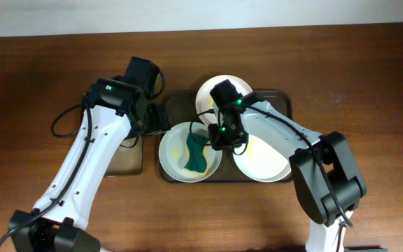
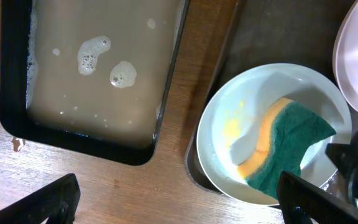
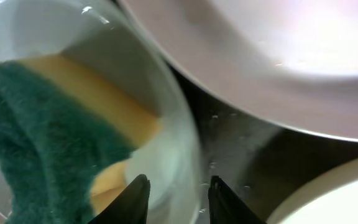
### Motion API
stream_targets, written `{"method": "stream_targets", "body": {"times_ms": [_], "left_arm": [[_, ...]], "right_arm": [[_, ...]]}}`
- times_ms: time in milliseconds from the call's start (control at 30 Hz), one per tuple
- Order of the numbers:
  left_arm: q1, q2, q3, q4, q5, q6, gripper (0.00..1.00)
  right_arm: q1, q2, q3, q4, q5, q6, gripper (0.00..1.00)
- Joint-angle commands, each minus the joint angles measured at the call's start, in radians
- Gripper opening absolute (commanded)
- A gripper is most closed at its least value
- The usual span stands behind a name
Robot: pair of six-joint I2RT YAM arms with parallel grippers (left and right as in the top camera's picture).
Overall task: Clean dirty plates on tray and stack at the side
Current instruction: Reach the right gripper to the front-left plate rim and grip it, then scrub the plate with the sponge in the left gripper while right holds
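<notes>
Three white plates lie on the dark tray [image 1: 280, 99]. The left plate [image 1: 170, 150] holds a green and yellow sponge [image 1: 196, 155] and shows yellow smears. My right gripper [image 1: 224, 136] is at this plate's right edge. In the right wrist view its fingers [image 3: 137, 200] straddle the plate's rim [image 3: 179, 149], one inside and one outside, still partly open, with the sponge [image 3: 36, 137] to the left. A second plate [image 1: 212, 89] lies at the back and a third [image 1: 264, 162] at the right. My left gripper [image 2: 182, 202] hangs wide open above the wood, beside the tray's left edge.
A narrow black tray [image 2: 98, 68] of cloudy soapy water sits left of the big tray, partly under my left arm [image 1: 89, 154]. Bare wooden table surrounds both trays. My right arm [image 1: 306, 150] reaches across the right plate.
</notes>
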Motion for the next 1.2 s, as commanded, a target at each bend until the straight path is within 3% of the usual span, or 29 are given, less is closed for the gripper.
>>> {"method": "stream_targets", "body": {"times_ms": [0,233,367,400,500,767,833,1033,1167], "left_arm": [[0.005,0.009,-0.016,0.002,0.015,0.013,0.99],[0.003,0.009,-0.017,0.003,0.03,0.047,0.99],[0.002,0.009,-0.029,0.03,0.101,0.121,1.0],[0.002,0.009,-0.038,0.039,0.119,0.132,1.0],[0.003,0.009,-0.083,0.082,0.185,0.183,0.98],[0.0,0.009,-0.273,0.267,0.319,0.222,0.53],[-0.01,0.009,-0.322,0.333,0.335,0.222,0.5],[-0.066,0.013,-0.439,0.542,0.387,0.209,0.55],[-0.074,0.024,-0.48,0.605,0.388,0.161,0.53]], "right_arm": [[0.022,0.005,-0.038,0.029,-0.001,0.012,0.33],[0.014,0.005,-0.092,0.082,-0.002,0.011,0.3],[0.014,0.005,-0.092,0.08,-0.002,0.011,0.13],[0.014,0.005,-0.092,0.078,-0.002,0.011,0.04],[0.014,0.005,-0.092,0.071,-0.002,0.011,0.04],[0.014,0.005,-0.092,0.07,-0.002,0.011,0.04],[0.014,0.005,-0.092,0.069,-0.002,0.011,0.04],[0.014,0.005,-0.092,0.07,-0.002,0.011,0.04],[0.014,0.005,-0.092,0.069,-0.002,0.011,0.04]]}}
